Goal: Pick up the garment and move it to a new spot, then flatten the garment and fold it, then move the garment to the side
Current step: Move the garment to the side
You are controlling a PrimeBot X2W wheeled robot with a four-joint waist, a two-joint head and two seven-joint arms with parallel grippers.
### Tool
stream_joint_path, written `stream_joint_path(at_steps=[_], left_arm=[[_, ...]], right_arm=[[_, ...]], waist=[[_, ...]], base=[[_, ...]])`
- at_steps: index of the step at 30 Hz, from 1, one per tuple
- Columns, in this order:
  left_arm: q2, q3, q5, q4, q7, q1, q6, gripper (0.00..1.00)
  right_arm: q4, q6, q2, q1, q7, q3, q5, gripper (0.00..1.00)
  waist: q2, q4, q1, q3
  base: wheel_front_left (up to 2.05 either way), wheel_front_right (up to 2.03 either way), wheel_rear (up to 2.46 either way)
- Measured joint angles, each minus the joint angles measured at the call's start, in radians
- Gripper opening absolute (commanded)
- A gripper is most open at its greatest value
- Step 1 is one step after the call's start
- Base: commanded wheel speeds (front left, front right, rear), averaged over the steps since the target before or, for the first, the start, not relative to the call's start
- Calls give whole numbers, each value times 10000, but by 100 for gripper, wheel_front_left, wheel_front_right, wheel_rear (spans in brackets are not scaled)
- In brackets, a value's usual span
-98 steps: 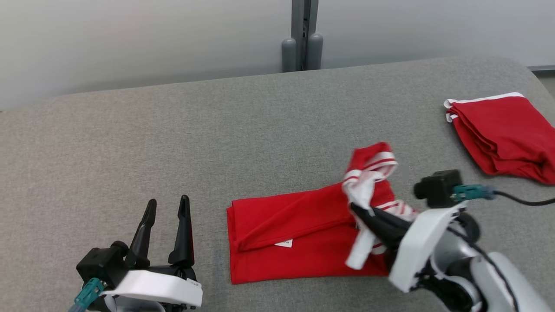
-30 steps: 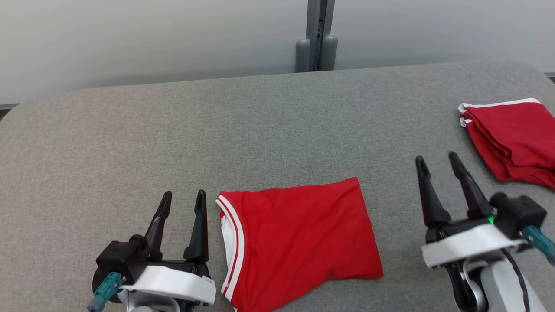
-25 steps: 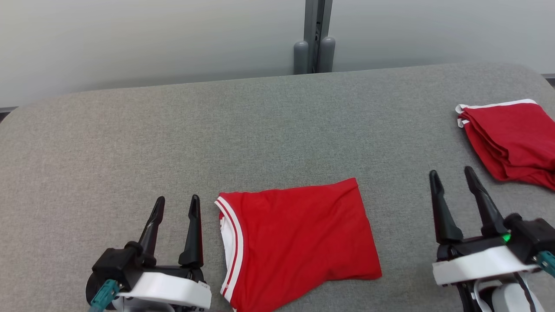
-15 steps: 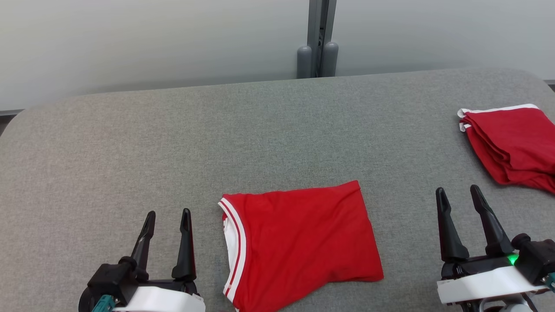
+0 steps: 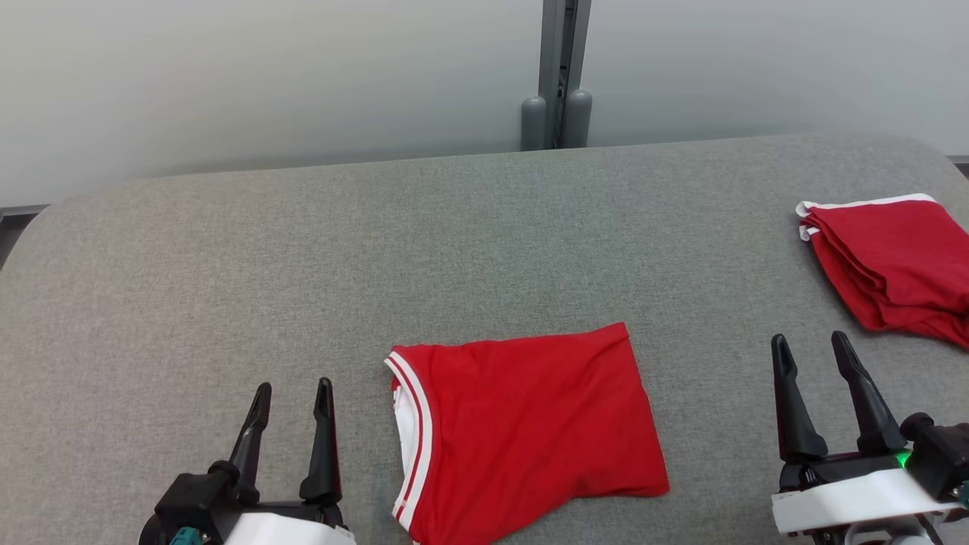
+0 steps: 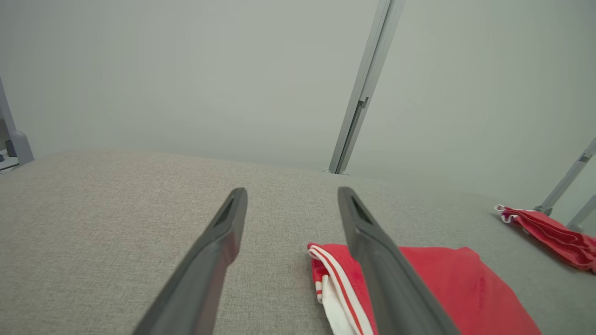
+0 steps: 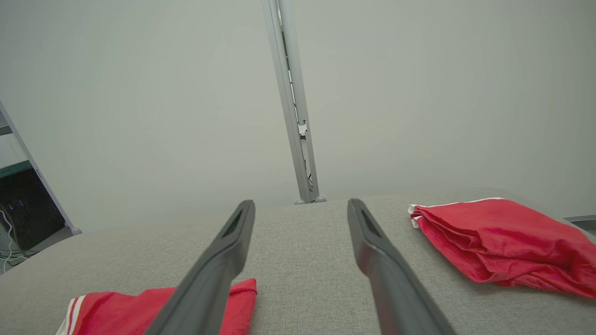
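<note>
One folded red garment (image 5: 522,431), white-striped trim, lying flat

We see a grey fabric-covered table (image 5: 303,250) below a pale grey wall (image 5: 227,76), a grey metal post (image 5: 556,76) at its far edge. Right of the post, a rumpled red cloth pile (image 5: 893,257) runs off-frame. The garment lies nearward of the post, between left gripper (image 5: 293,387) and right gripper (image 5: 810,342), both spread wide, empty.

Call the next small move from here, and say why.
Probably bring the right gripper in to the right edge of the folded shirt and grip it. The shirt lies folded on the table. That gripper and the left gripper both stand open, clear of the cloth, and another red pile sits at the right. Only moving it aside seems left.
</note>
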Motion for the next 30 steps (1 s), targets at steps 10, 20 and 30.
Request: stream_joint_path(at_steps=[10, 20, 30], left_arm=[[-121, 134, 140, 217, 0, 111, -148, 100], [-207, 194, 222, 318, 0, 127, -230, 100], [-251, 215, 261, 362, 0, 52, -270, 100]], right_arm=[[17, 0, 0, 47, -2, -127, -81, 100], [98, -2, 0, 98, 117, -52, -52, 100], [989, 0, -963, -1150, 3262, 1156, 50, 100]], waist=[[0, 108, 0, -194], [0, 254, 0, -266], [0, 551, -1, -130]], base=[[0, 0, 0], [0, 0, 0], [0, 0, 0]])
